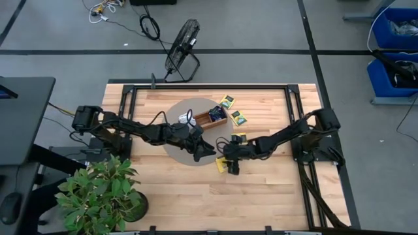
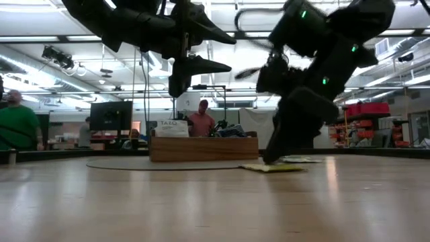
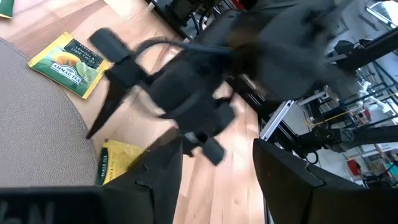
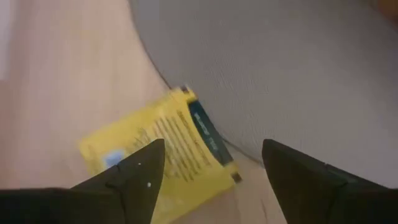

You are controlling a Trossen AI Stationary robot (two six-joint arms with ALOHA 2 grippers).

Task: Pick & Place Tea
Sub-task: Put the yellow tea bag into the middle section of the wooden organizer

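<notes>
Four packets (image 1: 236, 118) lie on the table (image 1: 261, 189); both claws, left (image 1: 204, 149) and right (image 1: 228, 167), gape empty.

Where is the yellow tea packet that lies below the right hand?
In the high view, the yellow tea packet lies on the wooden table at the grey round mat's edge, just under the open right hand.

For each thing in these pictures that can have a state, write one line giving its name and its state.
Right pincer: open, low over the table, above the yellow packet.
Left pincer: open, empty, raised above the grey mat.
Yellow packet: lying flat on the wood, one corner at the mat's edge, not held.
Wooden tray: on the grey mat, packets inside.
Green-yellow packets: flat on the table beside the tray.
</notes>
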